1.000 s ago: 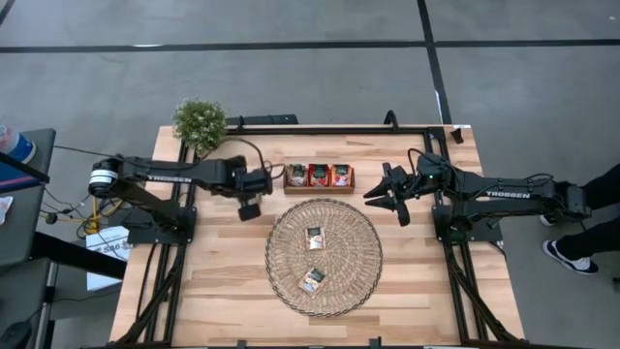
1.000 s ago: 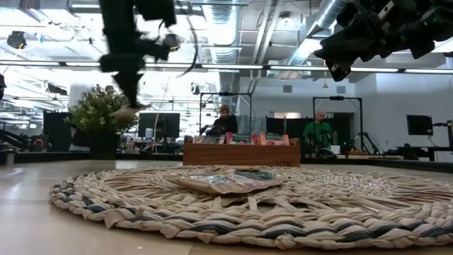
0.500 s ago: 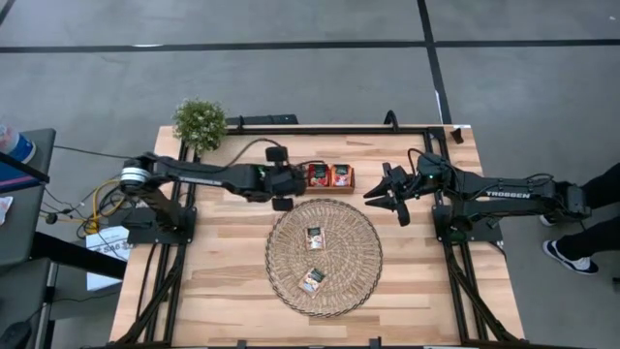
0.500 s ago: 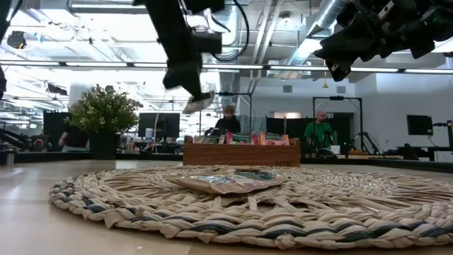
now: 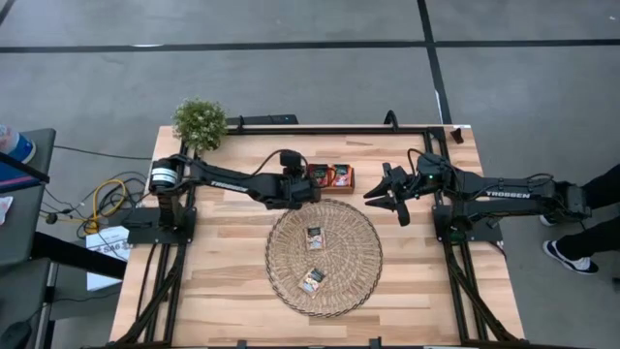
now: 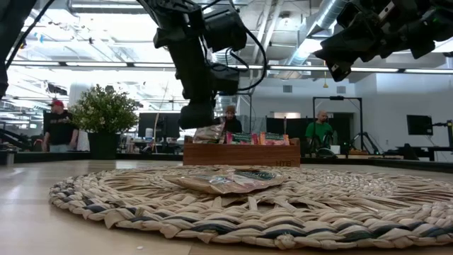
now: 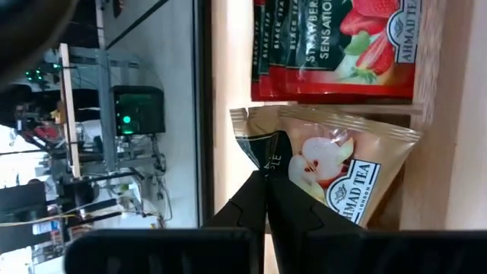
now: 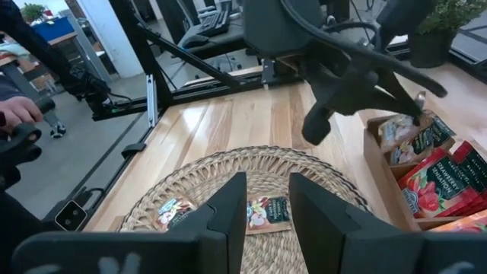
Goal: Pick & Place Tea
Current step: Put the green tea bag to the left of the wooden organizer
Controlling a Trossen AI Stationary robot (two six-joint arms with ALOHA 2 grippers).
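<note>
My left gripper is shut on a pale beige tea sachet at the left end of the small wooden tray. In the low view the sachet sits just at the tray's top edge. Red tea sachets stand upright in the neighbouring compartment. Two more sachets lie flat on the round woven mat. My right gripper waits open, above the table to the right of the tray, with nothing between its fingers. My left gripper pinches the beige sachet between its two fingers at its dark green band end, near one corner. The fingers come slanting down from the table's left side. The sachet juts out past the fingertips, tilted, over the tray's left compartment; whether it touches the tray I cannot tell.
A potted plant stands at the table's far left corner. The mat fills the middle of the table, just in front of the tray. Bare wood lies to the mat's left and right. People stand in the room beyond the table's far edge.
My left gripper has carried the beige sachet toward the table's right edge, from left of the tray to over its left compartment. On the way it has sunk lower, rolled and tipped upward. It has stayed shut on the sachet.
</note>
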